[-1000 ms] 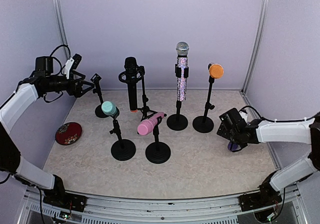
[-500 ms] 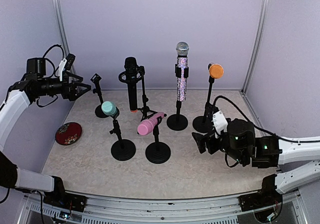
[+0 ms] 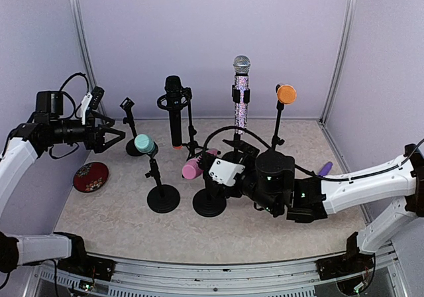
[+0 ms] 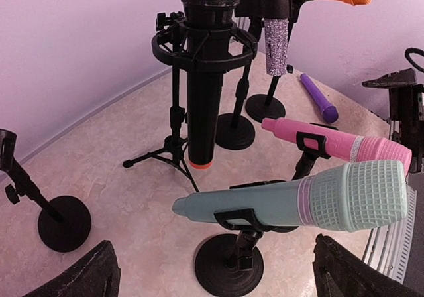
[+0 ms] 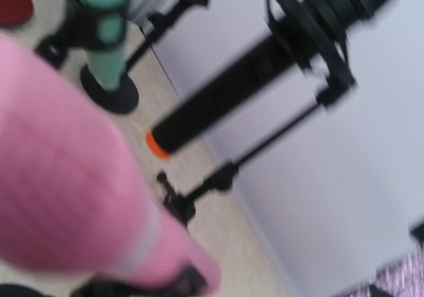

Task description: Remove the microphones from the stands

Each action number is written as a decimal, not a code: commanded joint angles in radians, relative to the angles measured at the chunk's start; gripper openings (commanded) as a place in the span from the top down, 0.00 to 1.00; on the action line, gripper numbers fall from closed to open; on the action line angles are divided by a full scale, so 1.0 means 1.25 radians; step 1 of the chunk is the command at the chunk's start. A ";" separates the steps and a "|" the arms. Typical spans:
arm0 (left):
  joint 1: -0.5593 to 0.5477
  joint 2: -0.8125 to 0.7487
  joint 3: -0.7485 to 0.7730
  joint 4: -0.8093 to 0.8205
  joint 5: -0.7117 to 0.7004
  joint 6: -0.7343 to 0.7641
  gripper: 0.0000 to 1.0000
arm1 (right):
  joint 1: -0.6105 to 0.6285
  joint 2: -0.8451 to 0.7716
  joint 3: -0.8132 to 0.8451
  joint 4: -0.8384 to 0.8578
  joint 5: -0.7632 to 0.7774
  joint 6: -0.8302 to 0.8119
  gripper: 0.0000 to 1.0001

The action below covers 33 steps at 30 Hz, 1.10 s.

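Fingers (image 4: 79,277) of left gripper (image 3: 119,124) spread wide, empty, facing teal microphone (image 4: 298,201) | right gripper (image 3: 213,166) close by pink microphone (image 3: 197,164), jaws wide open | pink microphone tilted in clip of its stand (image 3: 209,203), front centre of table (image 3: 265,231), just right of teal microphone, blurred in right wrist view.

Pink microphone (image 4: 344,144) smooth matt plastic; tall microphone (image 3: 240,115) glittery.

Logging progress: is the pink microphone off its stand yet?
Not yet: the pink handheld microphone lies clipped in its black stand.
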 commanded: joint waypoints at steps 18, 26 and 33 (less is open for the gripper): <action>-0.081 -0.058 0.038 -0.042 -0.030 0.015 0.06 | 0.033 0.175 0.139 0.183 -0.042 -0.220 0.73; -0.242 -0.057 0.092 0.013 -0.080 -0.016 0.09 | 0.033 0.087 0.169 0.207 -0.070 -0.242 1.00; -0.392 0.037 0.196 0.067 -0.130 -0.073 0.14 | 0.033 0.035 0.213 0.203 -0.089 -0.249 1.00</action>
